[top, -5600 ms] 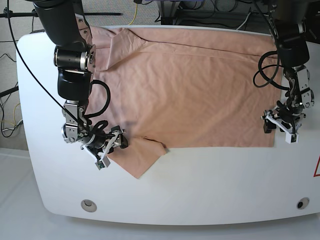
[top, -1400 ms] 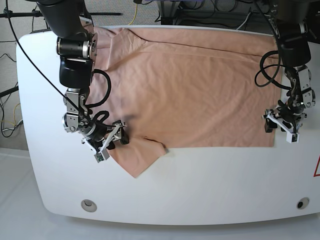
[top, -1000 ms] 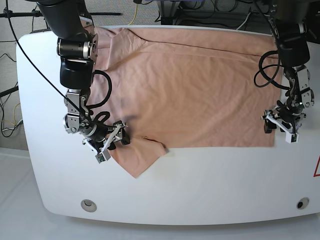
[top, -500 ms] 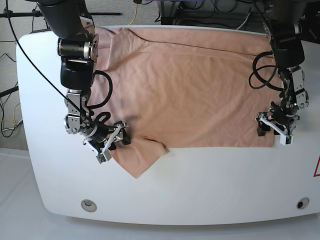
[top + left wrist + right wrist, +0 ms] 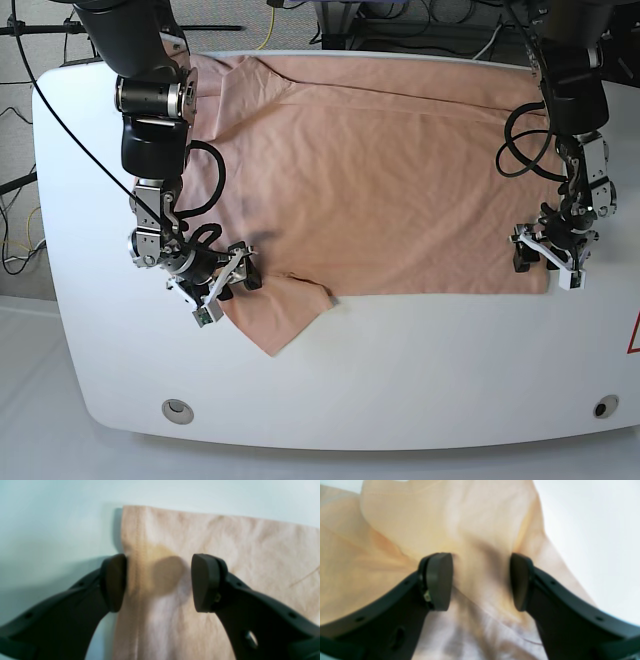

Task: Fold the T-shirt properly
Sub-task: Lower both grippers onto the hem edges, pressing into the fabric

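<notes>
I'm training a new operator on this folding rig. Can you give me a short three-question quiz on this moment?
1. True or false: the left pincer straddles the hemmed corner edge of the salmon-pink cotton T-shirt.
2. The right pincer is: A) shut on cloth B) open over cloth C) over bare table.
3. Fill in: the shirt lies on a ____ table.

Key: 1 true; 2 B; 3 white.

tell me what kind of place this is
Probably a robotics lab: two black arms work a T-shirt on a bare white table, with loose cables and stand legs behind.
</notes>
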### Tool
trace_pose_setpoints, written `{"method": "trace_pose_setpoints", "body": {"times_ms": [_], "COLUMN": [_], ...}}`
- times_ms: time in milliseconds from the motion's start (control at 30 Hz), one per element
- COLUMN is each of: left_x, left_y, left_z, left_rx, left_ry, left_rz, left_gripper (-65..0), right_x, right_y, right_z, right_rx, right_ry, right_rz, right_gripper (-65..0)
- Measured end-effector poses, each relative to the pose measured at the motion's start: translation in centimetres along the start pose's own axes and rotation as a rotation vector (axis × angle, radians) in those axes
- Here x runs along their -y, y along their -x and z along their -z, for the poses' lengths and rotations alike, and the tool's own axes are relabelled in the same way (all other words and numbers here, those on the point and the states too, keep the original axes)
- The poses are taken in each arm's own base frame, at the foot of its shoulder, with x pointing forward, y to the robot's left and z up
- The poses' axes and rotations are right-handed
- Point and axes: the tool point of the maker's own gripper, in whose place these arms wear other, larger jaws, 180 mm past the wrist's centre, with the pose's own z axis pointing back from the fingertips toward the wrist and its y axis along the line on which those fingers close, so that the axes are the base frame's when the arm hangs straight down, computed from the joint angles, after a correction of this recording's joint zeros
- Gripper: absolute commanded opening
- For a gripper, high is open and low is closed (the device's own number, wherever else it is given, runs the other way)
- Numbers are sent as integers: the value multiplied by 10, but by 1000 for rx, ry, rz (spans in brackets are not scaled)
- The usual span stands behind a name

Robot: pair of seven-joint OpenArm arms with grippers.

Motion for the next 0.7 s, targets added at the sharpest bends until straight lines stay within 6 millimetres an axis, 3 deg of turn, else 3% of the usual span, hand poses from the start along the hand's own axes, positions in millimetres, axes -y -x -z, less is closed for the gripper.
{"method": "trace_pose_setpoints", "body": {"times_ms": [700], "left_x": [-7], "left_y": [0], "left_z": [-2], "left_rx": [-21], "left_ry": [-23], "left_rz": [37], "left_gripper": [-257], "right_x": [-1], "right_y": [0], "right_z": [1], "right_rx": [9], "right_ry": [-2], "right_rz": [5], "right_gripper": [-294]}}
